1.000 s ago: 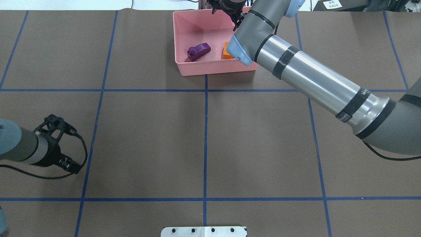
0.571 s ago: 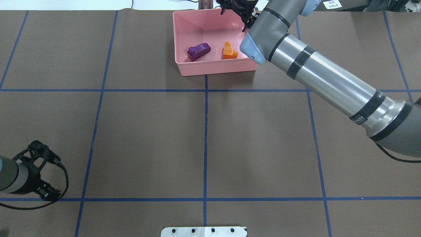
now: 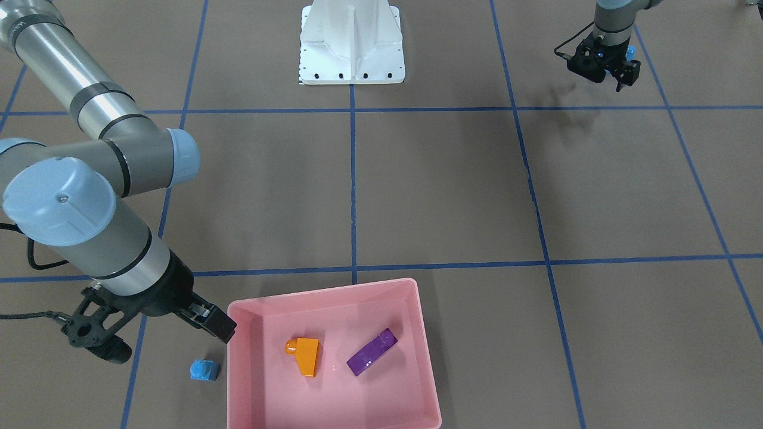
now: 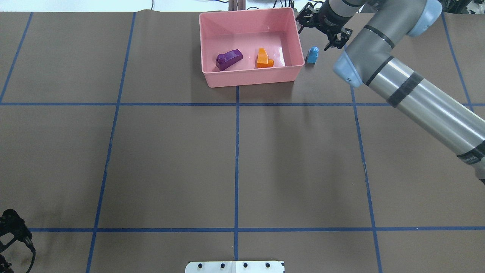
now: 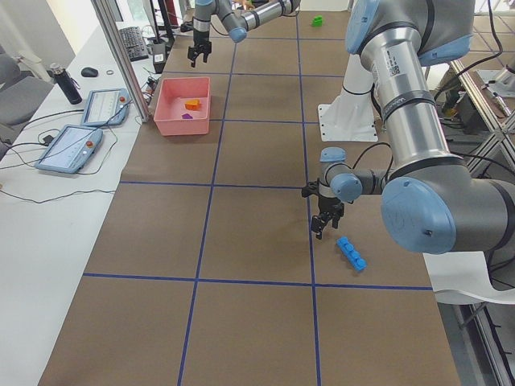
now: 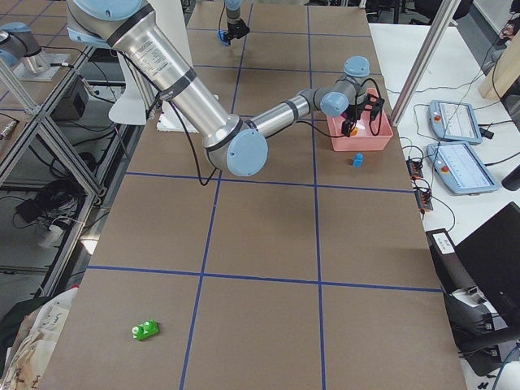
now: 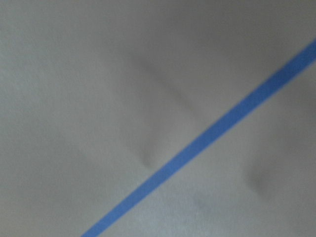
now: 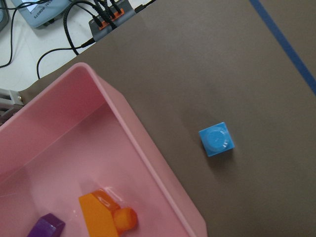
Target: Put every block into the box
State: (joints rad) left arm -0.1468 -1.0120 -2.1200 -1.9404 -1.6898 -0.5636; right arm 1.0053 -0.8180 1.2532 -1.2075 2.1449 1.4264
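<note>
Five studded plastic bricks: orange sloped [image 3: 306,355], long purple [image 3: 372,353] in the one pink tray [image 3: 325,293], small light-blue [image 3: 204,370] beside; green [image 6: 145,329] only in side views, long light-blue [image 5: 351,252] also partly in front view. Left gripper [image 3: 601,70], right gripper [image 3: 167,341]: spread, empty.

The left wrist view is blurred, showing only a blue tape line [image 7: 197,143] on the bench [image 7: 74,74]; near the bench's robot-side left corner the left gripper [image 3: 601,70] hides most of the long light blue block [image 3: 630,55]; overhead, that gripper is cropped; the purple block [image 8: 47,228] is cut off in the right wrist view.
</note>
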